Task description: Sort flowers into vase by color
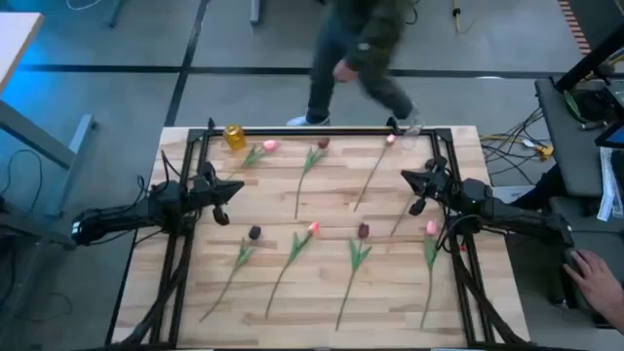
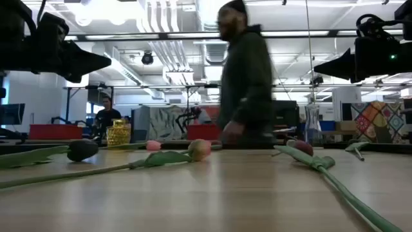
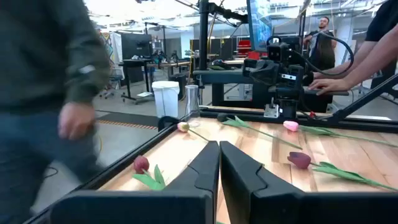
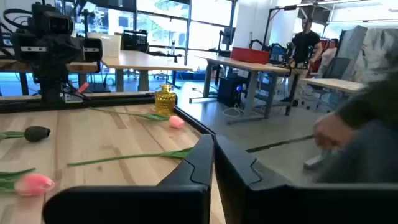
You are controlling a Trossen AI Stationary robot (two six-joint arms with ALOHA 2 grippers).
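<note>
Several tulips lie flat on the wooden table [image 1: 322, 283], none touched. The far row has a pink head [image 1: 269, 146], a maroon one [image 1: 323, 143] and a pink one [image 1: 390, 139]. The near row has black [image 1: 254, 232], pink [image 1: 314, 228], maroon [image 1: 363, 231] and pink [image 1: 431, 228]. A gold vase [image 1: 234, 136] stands at the far left corner, and a clear glass vase [image 3: 191, 101] at the far right. My left gripper [image 1: 237, 188] hovers shut over the table's left, pointing right. My right gripper [image 1: 407, 176] hovers shut over the right, pointing left.
A black frame rail [image 1: 322, 131] runs along the table's far edge and sides. A person [image 1: 361, 49] walks on the floor just beyond the far edge. Another person's hand [image 1: 588, 273] rests at a desk to the right. Bare wood lies between the two flower rows.
</note>
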